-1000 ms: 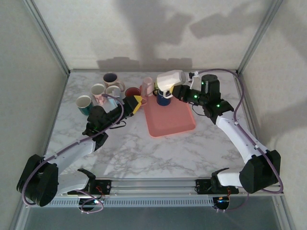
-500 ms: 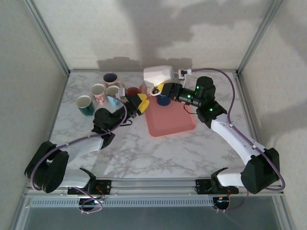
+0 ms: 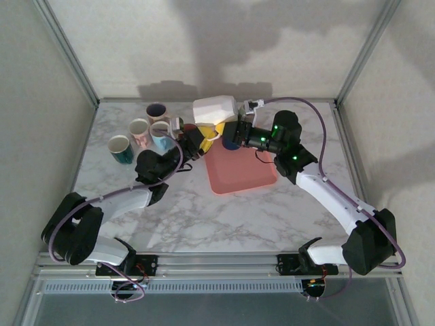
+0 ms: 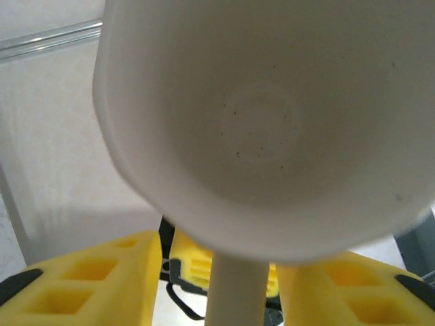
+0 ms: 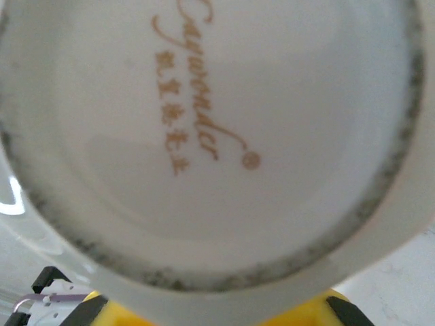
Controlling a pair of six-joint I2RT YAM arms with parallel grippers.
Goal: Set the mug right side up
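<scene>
Marble table (image 3: 224,217) from above: white mug (image 3: 215,110) in the air over far-left corner of pink tray (image 3: 245,173), right gripper (image 3: 221,128) clamped on it, left gripper (image 3: 198,138) just beside. Left wrist: mug mouth faces camera, handle (image 4: 234,292) between yellow fingers (image 4: 88,285), jaws part-open, gaps both sides. Right wrist: stamped base (image 5: 204,136) close up. Risk: right releases before left pinches the handle; mug drops, chips.

White mug (image 3: 215,109) carried leftward; left gripper (image 3: 197,139) moved up to it, jaws narrowing.
</scene>
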